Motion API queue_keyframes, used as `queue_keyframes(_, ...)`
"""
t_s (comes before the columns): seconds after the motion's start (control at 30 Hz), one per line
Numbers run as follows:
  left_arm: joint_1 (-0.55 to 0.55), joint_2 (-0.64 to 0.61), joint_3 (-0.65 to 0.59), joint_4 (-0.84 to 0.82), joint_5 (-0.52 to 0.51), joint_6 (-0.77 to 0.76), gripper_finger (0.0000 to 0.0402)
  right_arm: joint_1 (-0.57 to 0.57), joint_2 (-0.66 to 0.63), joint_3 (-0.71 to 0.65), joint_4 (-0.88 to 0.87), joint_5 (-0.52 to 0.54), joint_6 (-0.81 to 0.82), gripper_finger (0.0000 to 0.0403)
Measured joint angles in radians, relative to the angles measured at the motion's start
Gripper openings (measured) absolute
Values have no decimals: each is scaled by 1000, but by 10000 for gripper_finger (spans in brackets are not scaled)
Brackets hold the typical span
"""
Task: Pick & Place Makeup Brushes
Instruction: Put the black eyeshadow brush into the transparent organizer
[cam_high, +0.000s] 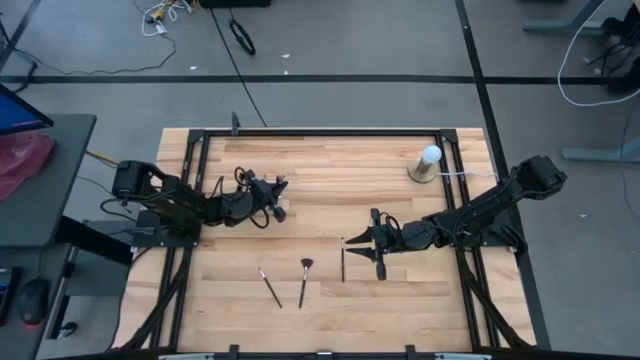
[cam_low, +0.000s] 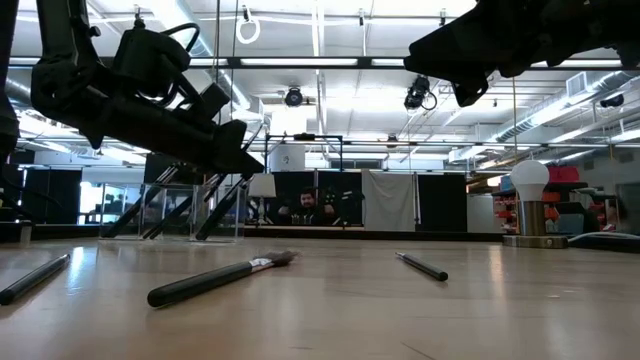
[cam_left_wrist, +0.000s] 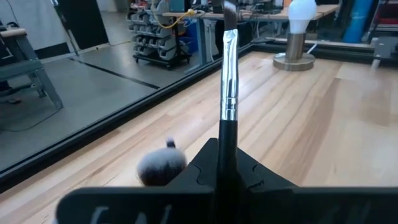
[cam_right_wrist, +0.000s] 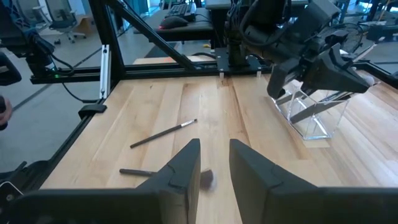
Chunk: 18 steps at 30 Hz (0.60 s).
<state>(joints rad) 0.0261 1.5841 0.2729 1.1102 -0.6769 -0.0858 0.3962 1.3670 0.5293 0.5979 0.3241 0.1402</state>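
While clenched on a thin black-handled makeup brush with a silvery ferrule (cam_left_wrist: 228, 93), hangs above the pale wooden plank surface (cam_high: 330, 180) on its left half: the left tool (cam_high: 272, 193), the brush standing straight out between its fingers in the left wrist view; beneath that tool, seen in the right wrist view, a clear plastic box-shaped holder (cam_right_wrist: 311, 115), several thin dark brush handles leaning inside it in the low view, number not clear; just beside the tool's fingers in the left wrist view, a fluffy grey-white brush tuft (cam_left_wrist: 160, 167), its owner not clear.

Released, with a gap between its two dark fingers, held over the surface's middle: the right tool (cam_high: 360, 240); close beside it a short dark brush (cam_high: 343, 258) lying flat on the wood.

Loose on the near part of the surface, apart from each other: a slim dark brush lying slantwise (cam_high: 270, 287); a black brush with a fanned tuft (cam_high: 304, 280).

Near the far right corner: a white ball on a round metal base (cam_high: 426, 164); in the room beyond, low view, a person seated (cam_low: 308, 207).
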Motion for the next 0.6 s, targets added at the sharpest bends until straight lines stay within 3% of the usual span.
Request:
queue_keyframes(0.2,0,0,0,-1,-37,-7,27,0,0,0,0,0,0,85)
queue_keyframes(0.6,-10,-47,13,7,-116,64,117,0,0,0,0,0,0,85)
